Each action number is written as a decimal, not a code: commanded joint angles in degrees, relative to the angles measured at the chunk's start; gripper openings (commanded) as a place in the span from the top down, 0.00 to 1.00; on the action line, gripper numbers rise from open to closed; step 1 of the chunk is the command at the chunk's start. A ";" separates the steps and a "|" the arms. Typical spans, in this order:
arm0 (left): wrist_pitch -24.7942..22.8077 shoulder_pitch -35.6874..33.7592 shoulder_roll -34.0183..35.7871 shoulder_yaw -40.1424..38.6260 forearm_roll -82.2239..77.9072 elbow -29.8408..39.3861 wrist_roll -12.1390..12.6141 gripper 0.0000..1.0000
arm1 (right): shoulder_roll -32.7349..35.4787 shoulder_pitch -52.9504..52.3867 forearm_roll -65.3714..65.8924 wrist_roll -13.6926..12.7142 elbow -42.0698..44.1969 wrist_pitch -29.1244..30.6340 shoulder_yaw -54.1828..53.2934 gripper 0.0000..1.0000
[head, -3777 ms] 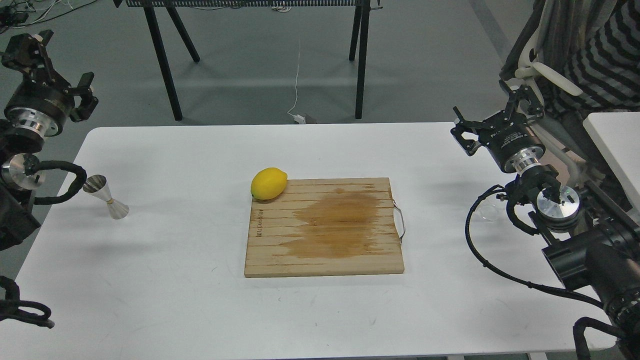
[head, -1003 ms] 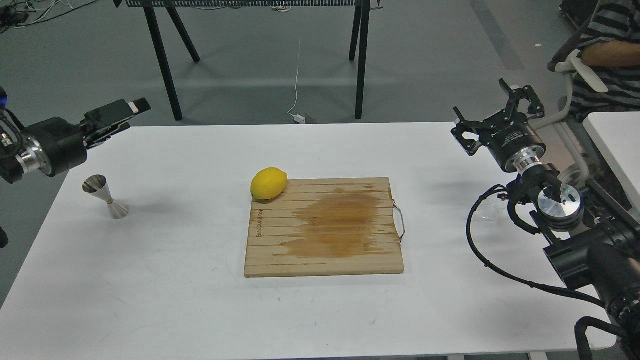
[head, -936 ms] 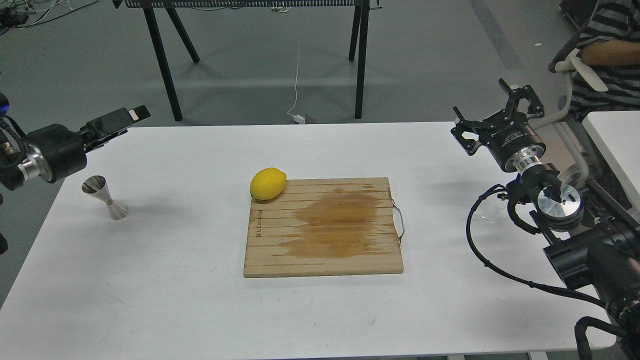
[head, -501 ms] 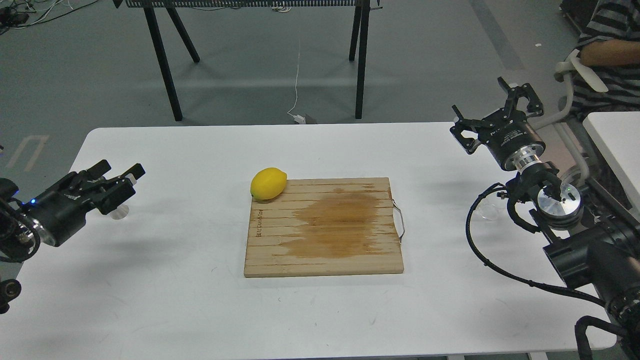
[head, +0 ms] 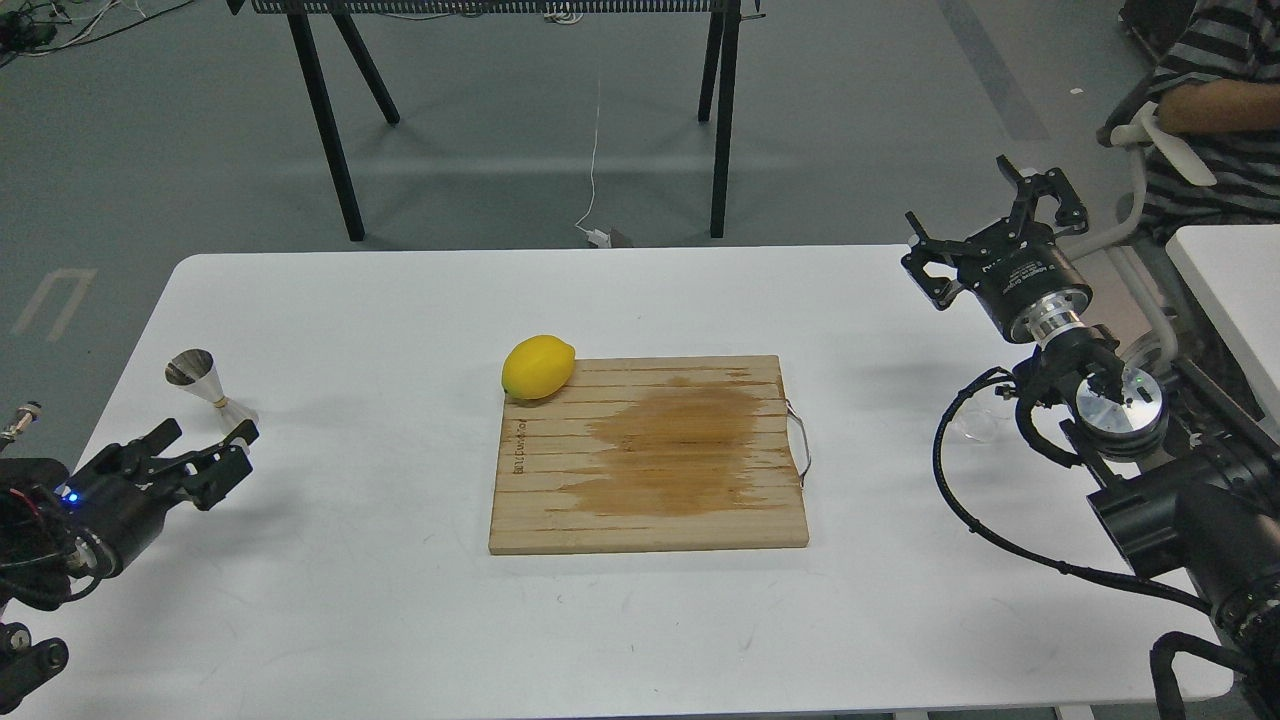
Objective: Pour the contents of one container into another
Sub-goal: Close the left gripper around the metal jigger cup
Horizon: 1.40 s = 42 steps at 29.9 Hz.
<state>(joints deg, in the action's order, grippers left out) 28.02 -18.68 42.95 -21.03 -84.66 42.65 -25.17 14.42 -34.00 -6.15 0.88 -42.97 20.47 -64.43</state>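
Note:
The steel jigger [head: 203,381] stands upright near the table's left edge, its base partly hidden behind my left gripper. My left gripper [head: 200,438] hovers low just in front of the jigger, open and holding nothing. The small clear glass cup [head: 976,426] sits on the table at the far right, half hidden behind my right arm's black cable. My right gripper [head: 985,215] is raised above the table's back right corner, well behind the cup, open and empty.
A wooden cutting board [head: 648,455] with a wet stain lies mid-table, and a yellow lemon [head: 538,367] rests at its back left corner. A seated person [head: 1215,110] is at the far right. Black trestle legs [head: 330,130] stand behind the white table [head: 400,600].
My left arm swung down from the upper left to low at the table's near left; its open gripper, which covered the jigger half a second ago, now sits just in front of it. The right arm stayed put.

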 commanded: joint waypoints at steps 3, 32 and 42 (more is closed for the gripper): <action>-0.02 -4.43 -4.63 0.46 0.29 -8.36 -1.45 0.02 | 0.08 -0.02 0.00 0.00 -0.01 0.10 0.00 0.01; -8.16 -13.75 -19.66 0.73 1.17 -32.89 -2.83 0.24 | 0.08 -0.54 0.00 0.00 -0.19 0.10 -0.08 0.01; -8.25 -14.10 -21.24 0.90 1.08 -35.45 -2.83 0.60 | 0.17 -0.54 0.00 0.00 -0.19 0.10 -0.08 0.01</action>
<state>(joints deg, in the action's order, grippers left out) 19.78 -32.64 22.21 -20.22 -83.49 7.69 -28.00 14.58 -34.54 -6.15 0.88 -43.16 20.57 -64.51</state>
